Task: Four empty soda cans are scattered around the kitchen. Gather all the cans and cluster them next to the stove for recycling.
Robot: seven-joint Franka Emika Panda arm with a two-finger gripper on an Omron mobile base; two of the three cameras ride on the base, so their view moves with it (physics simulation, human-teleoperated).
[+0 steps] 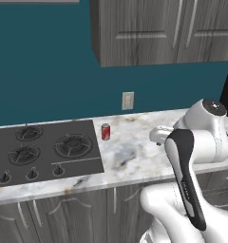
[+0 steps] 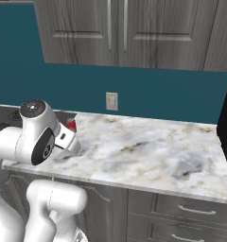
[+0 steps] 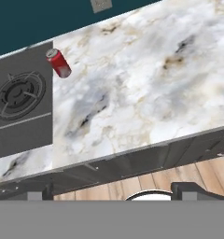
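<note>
End effector (image 3: 111, 191) well apart from soda can (image 3: 58, 63)

can (image 1: 105, 132) red, silver top | stove (image 1: 40, 151) dark grey | counter (image 1: 139, 156) white-grey marble

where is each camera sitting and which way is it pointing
Left base view: behind the arm to its left, looking forward and down at the stove and a soda can on the counter.
Right base view: behind the arm to its right, facing the counter and wall outlet.
Hand view: on the hand, tilted, looking down over the counter edge.
Shared: all three show the same can beside the stove.
</note>
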